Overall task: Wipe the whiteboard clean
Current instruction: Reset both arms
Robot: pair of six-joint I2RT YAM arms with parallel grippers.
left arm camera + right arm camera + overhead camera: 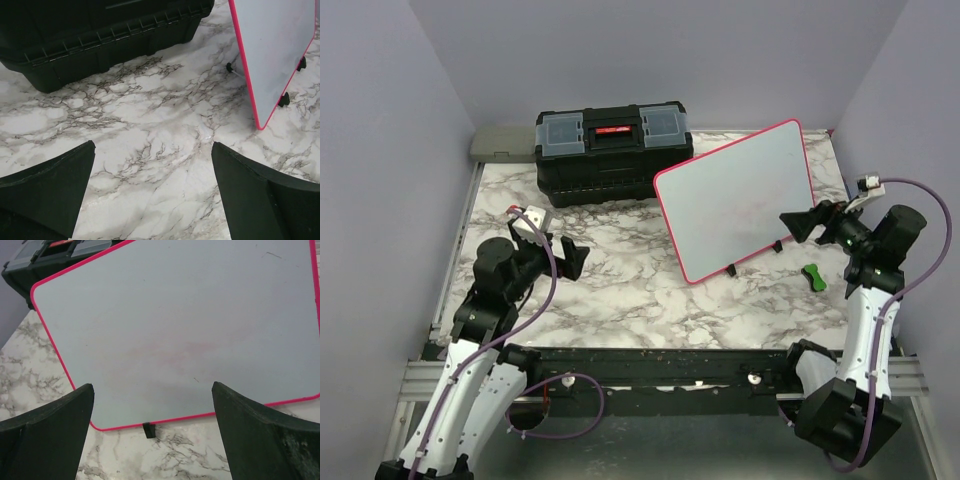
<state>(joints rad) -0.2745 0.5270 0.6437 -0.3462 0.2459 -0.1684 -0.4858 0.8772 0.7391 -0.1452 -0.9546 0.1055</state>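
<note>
The whiteboard [740,200] is white with a pink-red rim and stands tilted on small black feet at the right of the marble table. Its face shows a faint pink smudge [190,350] and a couple of short thin dark marks in the right wrist view. My right gripper [798,224] is open and empty, just off the board's lower right edge, facing its surface [175,315]. My left gripper [572,259] is open and empty over the table at the left, with the board's lower corner [275,60] ahead to its right.
A black toolbox [611,150] with a red latch stands at the back, left of the board, and fills the top of the left wrist view [100,40]. A small green and black object [813,277] lies on the table near the right arm. Purple walls enclose the table.
</note>
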